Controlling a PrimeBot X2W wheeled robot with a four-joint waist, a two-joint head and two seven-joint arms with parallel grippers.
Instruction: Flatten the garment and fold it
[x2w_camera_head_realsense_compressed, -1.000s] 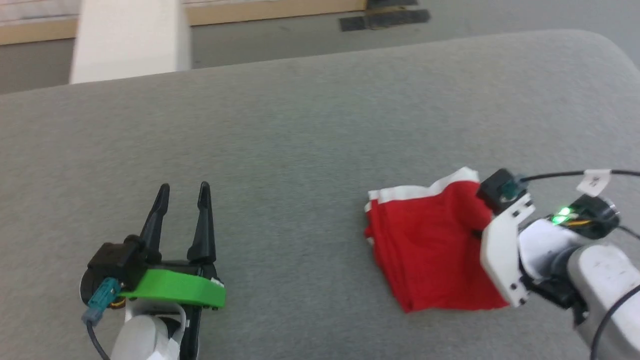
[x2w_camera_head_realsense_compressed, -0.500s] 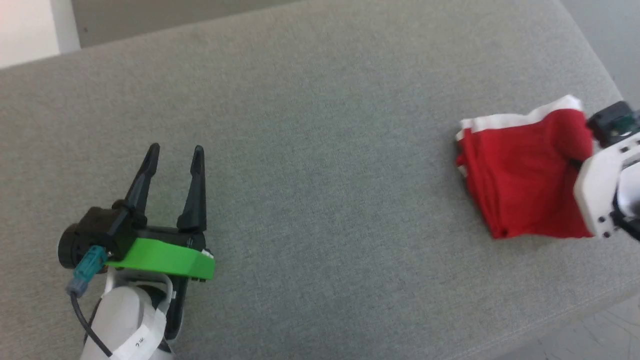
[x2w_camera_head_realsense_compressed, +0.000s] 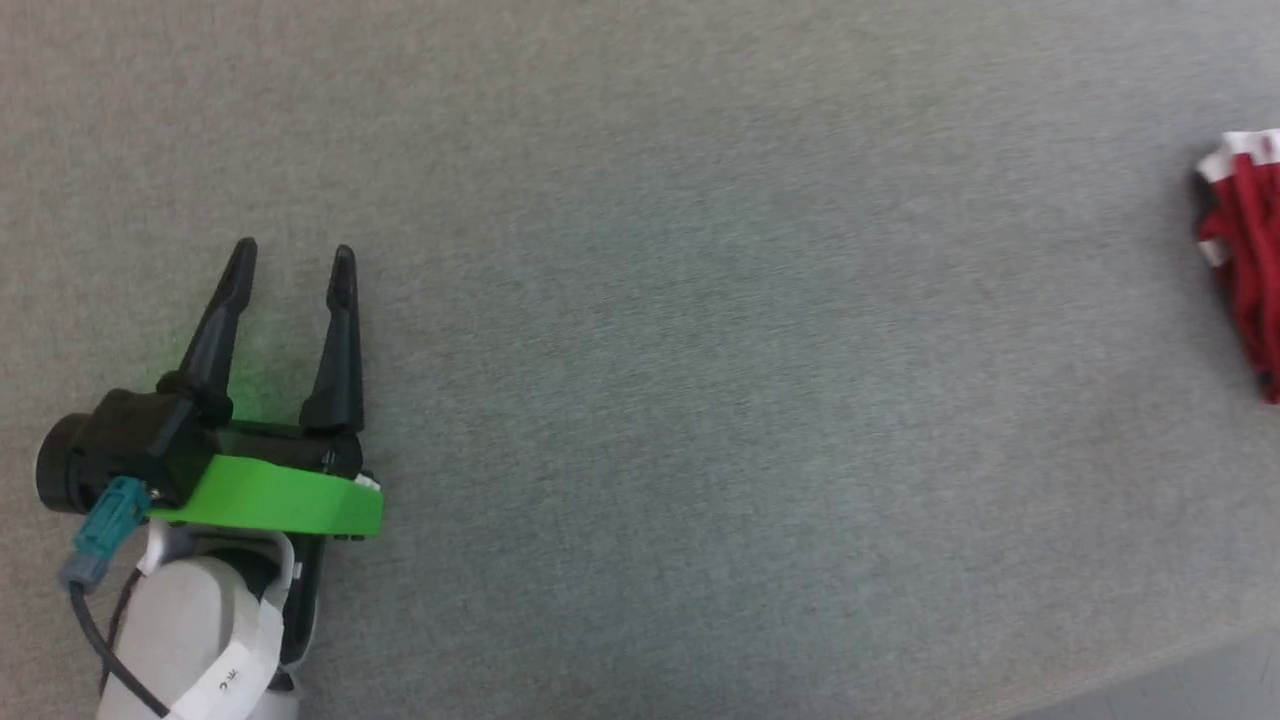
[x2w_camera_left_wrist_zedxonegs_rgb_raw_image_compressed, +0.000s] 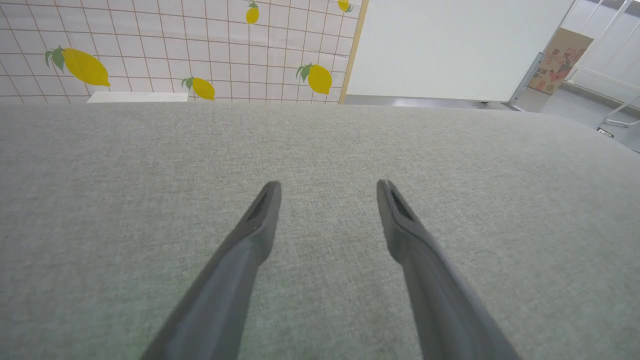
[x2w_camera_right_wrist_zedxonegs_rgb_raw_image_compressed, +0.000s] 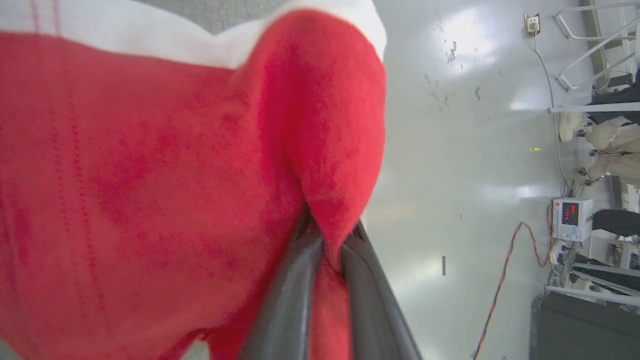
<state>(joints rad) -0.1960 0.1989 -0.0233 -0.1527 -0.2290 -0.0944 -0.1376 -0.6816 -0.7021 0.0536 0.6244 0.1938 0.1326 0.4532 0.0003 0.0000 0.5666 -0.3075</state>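
Note:
The red shorts (x2w_camera_head_realsense_compressed: 1245, 255) with white trim lie folded at the far right edge of the head view, cut off by the frame. In the right wrist view my right gripper (x2w_camera_right_wrist_zedxonegs_rgb_raw_image_compressed: 330, 235) is shut on a fold of the red shorts (x2w_camera_right_wrist_zedxonegs_rgb_raw_image_compressed: 150, 175), whose white band (x2w_camera_right_wrist_zedxonegs_rgb_raw_image_compressed: 165, 37) runs along the top. My left gripper (x2w_camera_head_realsense_compressed: 290, 265) stands open at the lower left of the grey cushion, far from the shorts. The left wrist view has the left gripper (x2w_camera_left_wrist_zedxonegs_rgb_raw_image_compressed: 327, 192) with only bare fabric between its fingers. Small lettering shows on the left arm's white strap.
The grey upholstered surface (x2w_camera_head_realsense_compressed: 700, 350) spreads wide between the left gripper and the shorts. Its front edge (x2w_camera_head_realsense_compressed: 1180, 660) runs at the lower right. A glossy floor (x2w_camera_right_wrist_zedxonegs_rgb_raw_image_compressed: 475, 150) with a red cable and equipment lies beyond the surface's right side.
The right arm has carried the shorts to the right edge of the head view and is itself out of that view. The left gripper stays open; the right stays shut on the shorts.

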